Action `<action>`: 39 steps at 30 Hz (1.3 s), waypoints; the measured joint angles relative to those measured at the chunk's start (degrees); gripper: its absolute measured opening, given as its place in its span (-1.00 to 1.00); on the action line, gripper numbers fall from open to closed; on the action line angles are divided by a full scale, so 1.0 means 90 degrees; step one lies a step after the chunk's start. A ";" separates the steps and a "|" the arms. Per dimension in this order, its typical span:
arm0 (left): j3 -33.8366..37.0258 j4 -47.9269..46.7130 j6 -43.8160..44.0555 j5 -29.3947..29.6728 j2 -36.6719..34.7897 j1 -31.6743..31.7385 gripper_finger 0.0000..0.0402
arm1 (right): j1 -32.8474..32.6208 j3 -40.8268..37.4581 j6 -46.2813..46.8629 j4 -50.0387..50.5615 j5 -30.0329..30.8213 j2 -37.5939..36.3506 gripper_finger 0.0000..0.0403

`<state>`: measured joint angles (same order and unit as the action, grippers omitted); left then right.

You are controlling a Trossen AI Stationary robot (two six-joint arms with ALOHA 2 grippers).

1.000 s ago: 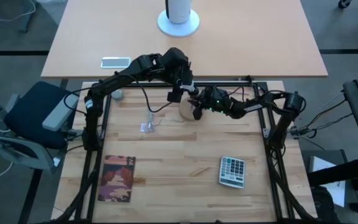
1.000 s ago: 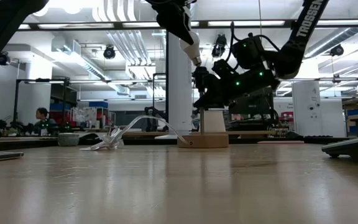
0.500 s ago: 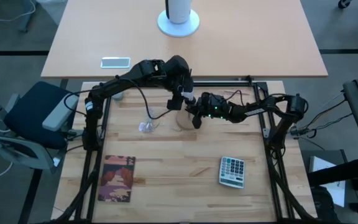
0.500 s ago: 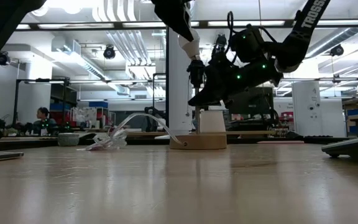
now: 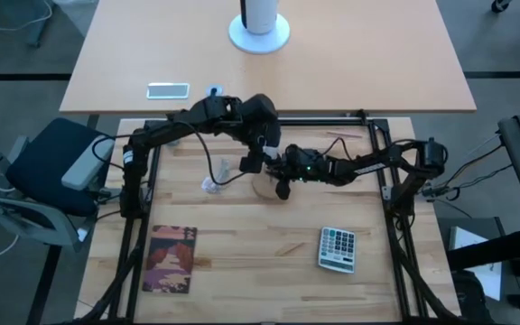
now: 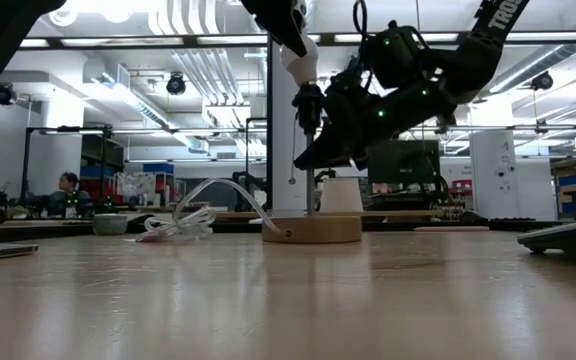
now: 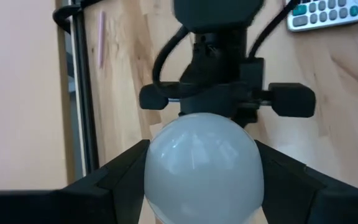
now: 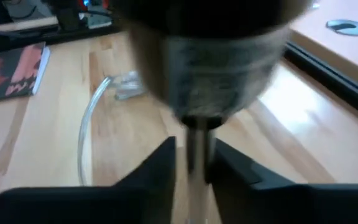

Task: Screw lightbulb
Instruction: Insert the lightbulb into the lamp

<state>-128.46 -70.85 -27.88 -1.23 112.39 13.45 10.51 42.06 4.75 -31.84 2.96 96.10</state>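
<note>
- While clamped between the two dark fingers [image 7: 114, 174] of the left gripper [image 5: 254, 162]: frosted-white rounded lightbulb [image 7: 204, 165], glass dome facing the left wrist camera, screw base hidden behind it.
- Position of lightbulb: raised off the table, above the middle of the board's far half, over the lamp; seen in the low view as a pale piece [image 6: 303, 65] at the tip of the left arm.
- Directly beneath: small lamp with a round pale wooden base [image 6: 313, 229] flat on the table and a thin upright metal stem [image 6: 311, 190] rising from its centre.
- Right gripper [image 5: 283, 171]: reaching in from the right side, level with the stem and just below the lightbulb; fingers [image 8: 160, 171] slightly apart, one on each side of the stem [image 8: 196, 149], narrow gaps on both sides.
- Blurred silvery cylinder [image 8: 210, 68] topping the stem, close before the right wrist camera; bulb base or socket, cannot tell.
- Clear flexible cord [image 6: 218, 195]: arching from the wooden base to the left, ending in a loose coil on the table.
- Light wooden slatted table [image 5: 269, 271] within a black frame.
- Grey calculator [image 5: 338, 249] with white keys: near right part of the table, well apart from the lamp.
- Rust-red illustrated booklet [image 5: 171, 259]: near left part, flat.
- Beyond the board, on a separate tan desk: white phone [image 5: 168, 90] and white cylinder on a round foot [image 5: 260, 23].
- Seated person [image 6: 68, 183] far back in the room.
</note>
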 joint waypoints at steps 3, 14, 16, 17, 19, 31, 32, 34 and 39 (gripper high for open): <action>-0.0003 0.0009 0.0003 0.0000 0.0004 -0.0025 0.21 | -0.0052 0.0000 0.0000 0.0231 0.0003 -0.0123 -0.33; -0.0003 0.0020 0.0015 0.0047 0.0013 -0.0067 0.23 | -0.0134 -0.0052 0.0043 0.1665 0.0168 -0.1069 -0.04; -0.0003 0.0017 0.0015 0.0065 0.0013 -0.0072 0.23 | -0.0148 -0.0054 0.0001 0.2204 0.0306 -0.1369 -0.06; -0.0003 0.0017 0.0018 0.0065 0.0016 -0.0072 0.23 | -0.0154 -0.0058 -0.0028 0.2511 0.0369 -0.1555 -0.07; -0.0003 0.0024 0.0018 0.0067 0.0016 -0.0071 0.23 | -0.0171 -0.0058 -0.0079 0.2901 0.0532 -0.1937 -0.09; 0.0000 0.0206 0.0182 0.0072 0.0030 -0.0070 0.23 | -0.0272 -0.0053 -0.0871 0.2773 0.0569 -0.3573 -0.12; 0.0000 0.0229 0.0215 0.0072 0.0030 -0.0072 0.23 | -0.0270 -0.0051 -0.0907 0.2628 0.0569 -0.3569 -0.11; 0.0002 0.0254 0.0231 0.0070 0.0030 -0.0070 0.23 | -0.0270 -0.0051 -0.0944 0.2418 0.0567 -0.3465 -0.08; 0.0005 0.0295 0.0300 0.0070 0.0033 -0.0072 0.23 | -0.0268 -0.0051 -0.1052 0.1739 0.0567 -0.3090 0.02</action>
<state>-128.42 -68.20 -25.18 -0.60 112.68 12.80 8.10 41.60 -4.72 -16.19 8.05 68.29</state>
